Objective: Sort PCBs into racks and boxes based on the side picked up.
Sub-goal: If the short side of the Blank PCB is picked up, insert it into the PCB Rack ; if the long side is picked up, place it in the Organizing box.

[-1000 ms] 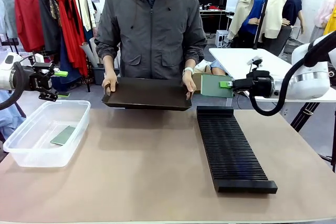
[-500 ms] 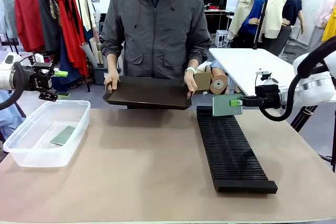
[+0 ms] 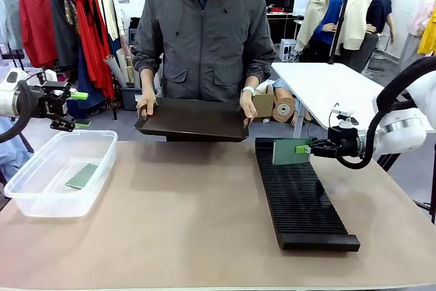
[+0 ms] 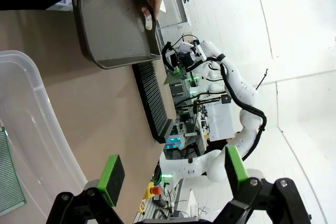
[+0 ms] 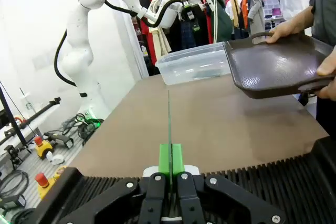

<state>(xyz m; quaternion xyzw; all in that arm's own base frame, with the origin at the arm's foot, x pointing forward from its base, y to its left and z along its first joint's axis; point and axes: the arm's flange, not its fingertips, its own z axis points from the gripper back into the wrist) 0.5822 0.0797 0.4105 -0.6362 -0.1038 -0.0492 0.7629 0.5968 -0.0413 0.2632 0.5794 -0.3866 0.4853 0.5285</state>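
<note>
Partway there, by the look of it. One thin green board [image 3: 82, 176] already lying flat in the clear plastic tub [image 3: 41, 199] at the left edge of the desk [image 3: 191, 223]. Second green board [image 3: 283, 151] pinched upright in the right end effector [image 3: 304, 148], clamped tight, hanging just over the far end of the long black slotted rack [image 3: 300, 199], not slotted in yet. No boards visible in the rack's slots. Left end effector [image 3: 77, 109] wide open and empty above the tub. Textured black tray [image 3: 194, 119] in the person's hands [image 3: 246, 110] at the far edge looking bare, so probably not much left.

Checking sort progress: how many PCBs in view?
2 PCBs. One lies in the clear tub; one held upright by the right gripper over the far end of the rack.
</note>
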